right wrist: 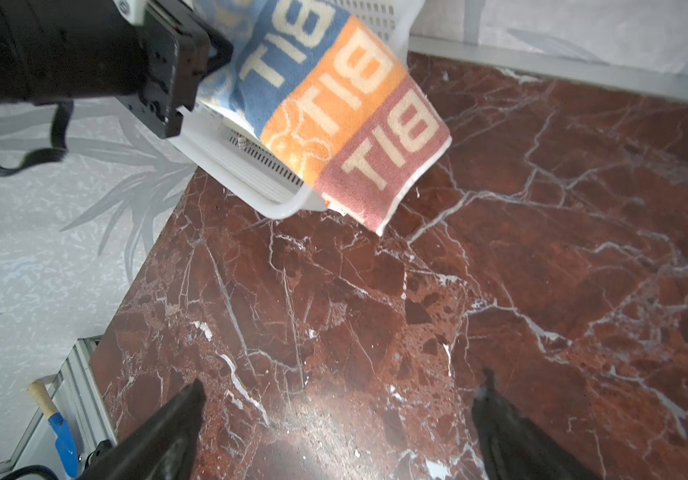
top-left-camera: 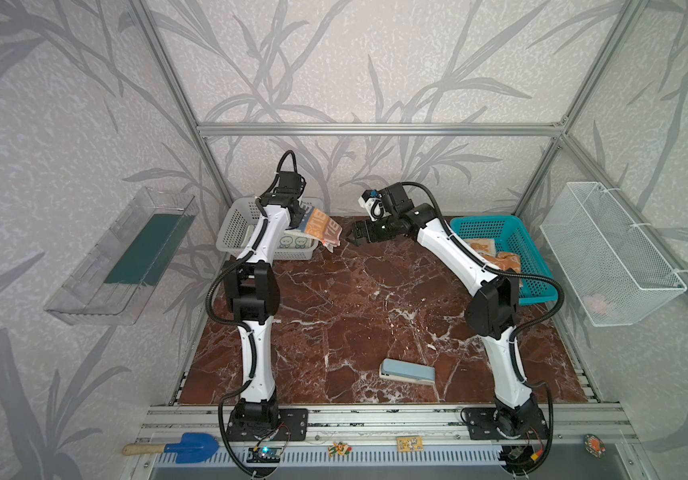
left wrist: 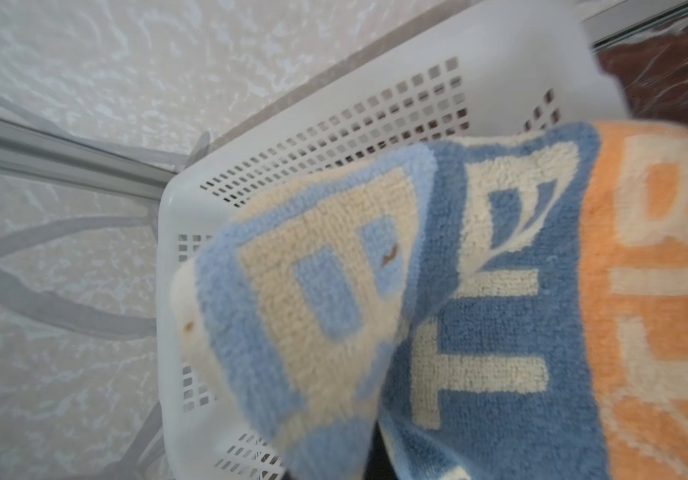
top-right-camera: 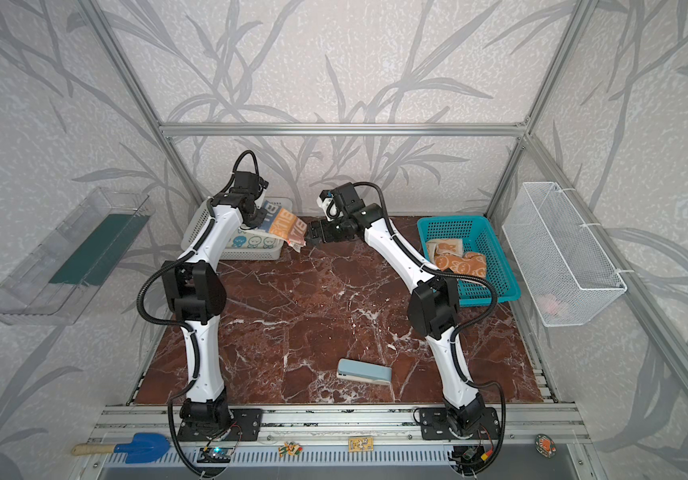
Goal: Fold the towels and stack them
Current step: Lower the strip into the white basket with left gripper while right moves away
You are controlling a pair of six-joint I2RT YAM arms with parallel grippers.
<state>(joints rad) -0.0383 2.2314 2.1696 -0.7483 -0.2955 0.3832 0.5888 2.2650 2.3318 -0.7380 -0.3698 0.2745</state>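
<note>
On the table (top-left-camera: 334,311), the left plastic basket (top-left-camera: 230,232) stands at the back left with a face-print towel (top-left-camera: 294,241) lying in it. The lettered towel (top-left-camera: 323,226) hangs from the left gripper (right wrist: 209,66) over that basket's right front corner (its lower end out past the rim). The right gripper (top-left-camera: 349,237) is just to its right. The right plastic basket (top-left-camera: 487,226), at the back right, holds a second face-print towel (top-right-camera: 458,259). A stapler-like block (top-left-camera: 408,371) lies near the front, right of centre.

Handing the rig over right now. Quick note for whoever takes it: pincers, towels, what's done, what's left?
Left pincer: shut on the lettered towel, which hangs in the air over a corner of the white basket.
Right pincer: open, empty, close to that towel's hanging end.
Blue-faces towel: in the white basket.
Orange-faces towel: crumpled in the teal basket.
Done: no towel on the table, no stack.
Left: fold all three and stack them.
</note>
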